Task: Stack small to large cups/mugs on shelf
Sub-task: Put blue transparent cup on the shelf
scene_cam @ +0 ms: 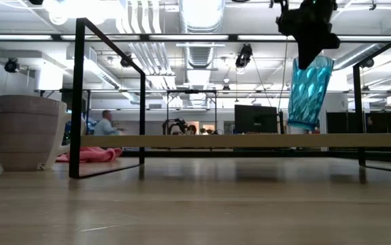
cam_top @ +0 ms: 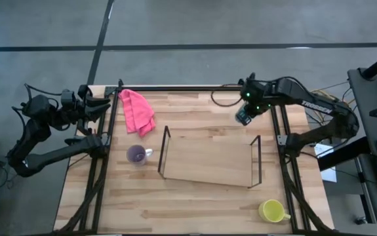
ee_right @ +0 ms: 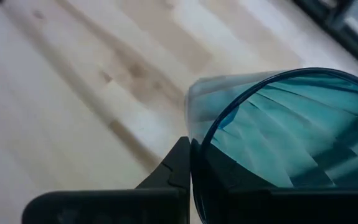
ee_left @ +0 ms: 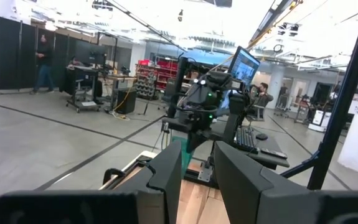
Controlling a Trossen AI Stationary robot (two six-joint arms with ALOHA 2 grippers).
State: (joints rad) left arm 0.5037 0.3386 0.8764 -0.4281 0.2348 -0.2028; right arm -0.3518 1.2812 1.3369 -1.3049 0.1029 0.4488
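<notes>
Above the far right corner of the pale wooden table [cam_top: 195, 210], the right gripper [cam_top: 244, 116] held the tall teal faceted translucent tumbler [scene_cam: 309, 92] by its rim, one finger inside the wall and one outside, clamped tight on it. The tumbler hung clear of the wood, slightly tilted, behind the right part of the low wooden-panelled shelf with black wire end frames [cam_top: 209, 159]. To place it well, I judged it should be carried level over the panel and lowered straight, keeping clear of the end frame. The small purple handled mug [cam_top: 136, 155] stood left of the shelf, the yellow handled mug [cam_top: 271, 210] near the front right. The left gripper [ee_left: 197, 177] waited off the far left corner, fingers parted.
</notes>
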